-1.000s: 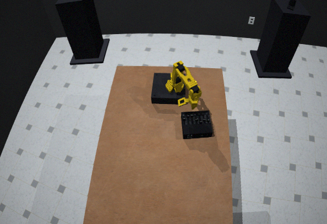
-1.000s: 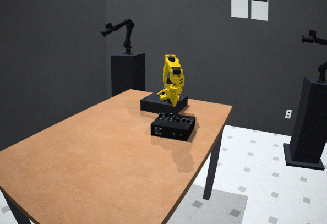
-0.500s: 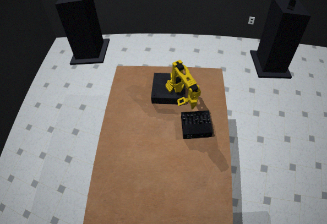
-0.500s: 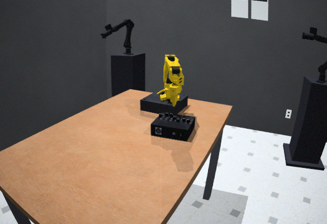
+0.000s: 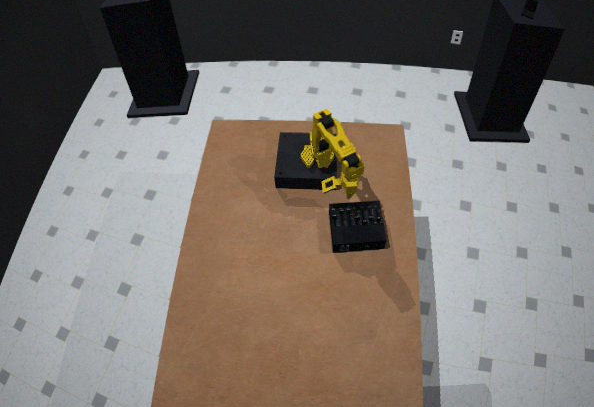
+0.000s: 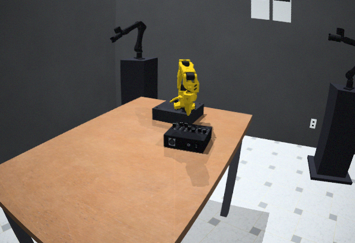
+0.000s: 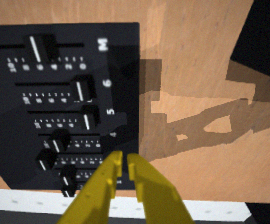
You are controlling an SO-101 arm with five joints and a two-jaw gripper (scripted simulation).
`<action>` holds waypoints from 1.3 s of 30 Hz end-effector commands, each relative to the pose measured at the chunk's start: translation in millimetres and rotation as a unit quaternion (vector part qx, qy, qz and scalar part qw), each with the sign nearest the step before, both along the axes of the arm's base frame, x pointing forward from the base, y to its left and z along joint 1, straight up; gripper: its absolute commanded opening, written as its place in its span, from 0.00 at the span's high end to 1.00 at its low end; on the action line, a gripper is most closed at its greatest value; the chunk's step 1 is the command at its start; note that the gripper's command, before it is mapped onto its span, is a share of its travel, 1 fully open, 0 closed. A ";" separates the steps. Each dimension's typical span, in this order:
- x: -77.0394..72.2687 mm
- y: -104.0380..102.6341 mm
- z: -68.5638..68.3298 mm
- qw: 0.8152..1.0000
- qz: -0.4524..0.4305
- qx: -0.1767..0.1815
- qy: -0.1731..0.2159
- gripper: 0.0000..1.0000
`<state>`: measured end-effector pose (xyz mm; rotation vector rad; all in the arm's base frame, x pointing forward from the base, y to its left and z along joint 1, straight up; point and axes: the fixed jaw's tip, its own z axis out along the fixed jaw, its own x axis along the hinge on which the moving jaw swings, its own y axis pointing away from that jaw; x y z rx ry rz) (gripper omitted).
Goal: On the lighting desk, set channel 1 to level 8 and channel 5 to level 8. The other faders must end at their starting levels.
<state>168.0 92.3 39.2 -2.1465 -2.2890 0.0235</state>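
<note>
The black lighting desk (image 5: 358, 226) lies on the wooden table in front of the arm's base and also shows in the exterior view (image 6: 187, 135). My yellow gripper (image 5: 349, 192) is shut and empty. It hangs above the table just behind the desk's rear edge, clear of the faders. In the wrist view the shut fingertips point at the desk's edge near the label 4. The channel 5 fader knob (image 7: 90, 117) sits close to its label end. The channel 6 knob (image 7: 83, 90) and the master knob (image 7: 43, 47) lie above it. The lower channels' knobs (image 7: 61, 140) show to the left of the fingers.
The arm's black base block (image 5: 300, 161) stands behind the desk. Two black pedestals (image 5: 145, 41) (image 5: 510, 66) with dark arms stand on the floor beyond the table. The table's right edge (image 5: 412, 241) runs close to the desk.
</note>
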 end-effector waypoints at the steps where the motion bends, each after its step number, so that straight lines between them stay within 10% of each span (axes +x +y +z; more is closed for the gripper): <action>1: 3.6 -1.5 4.3 1.000 -0.001 0.005 -0.007 1.00; 39: 4.2 -1.8 -19.3 1.000 -0.001 0.005 -0.007 1.00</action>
